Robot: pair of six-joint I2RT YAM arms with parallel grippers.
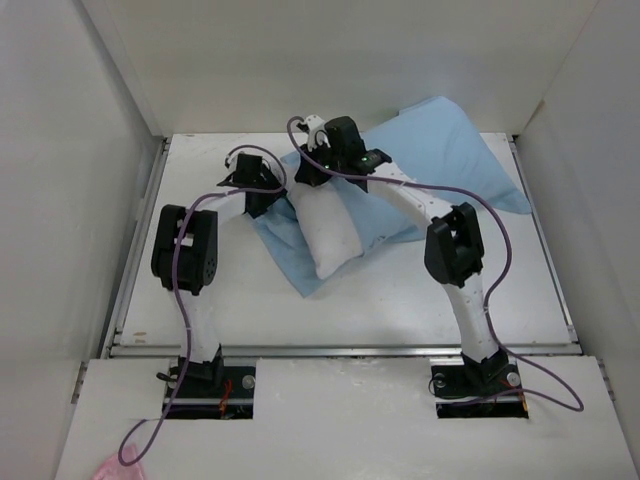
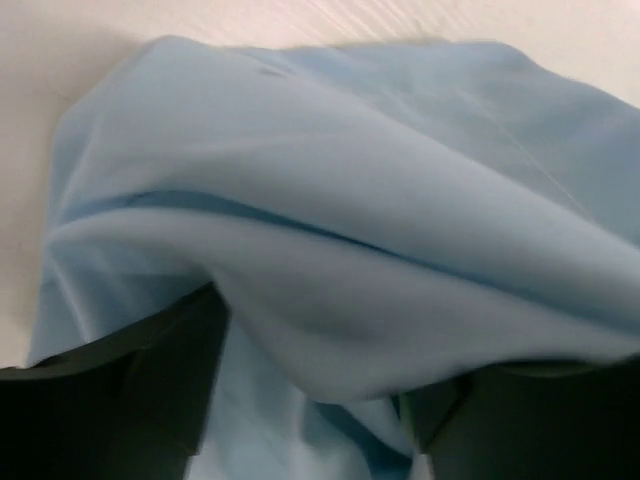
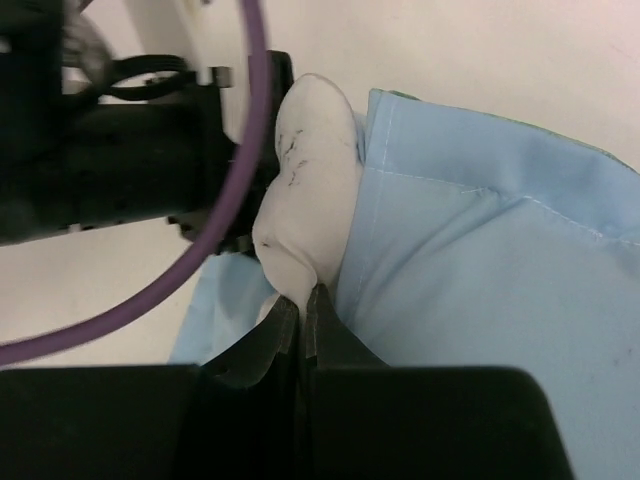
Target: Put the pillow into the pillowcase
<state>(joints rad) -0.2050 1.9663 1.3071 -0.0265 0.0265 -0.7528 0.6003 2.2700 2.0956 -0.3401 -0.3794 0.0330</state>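
The right gripper (image 3: 303, 298) is pressed together on a pointed corner of the pillow (image 3: 305, 170), which is marked with small dark specks. Just beside that corner, the hemmed edge of the pillowcase (image 3: 480, 280) is seen, light blue face up. The left gripper (image 2: 315, 385) is shown with its fingers (image 2: 120, 400) apart and a fold of the blue cloth bulging between and over them; whether the fold is clamped cannot be told. From above, the pillow is seen at the near left part of the pillowcase, with blue cloth on both its sides, all spread on the table (image 1: 400, 300).
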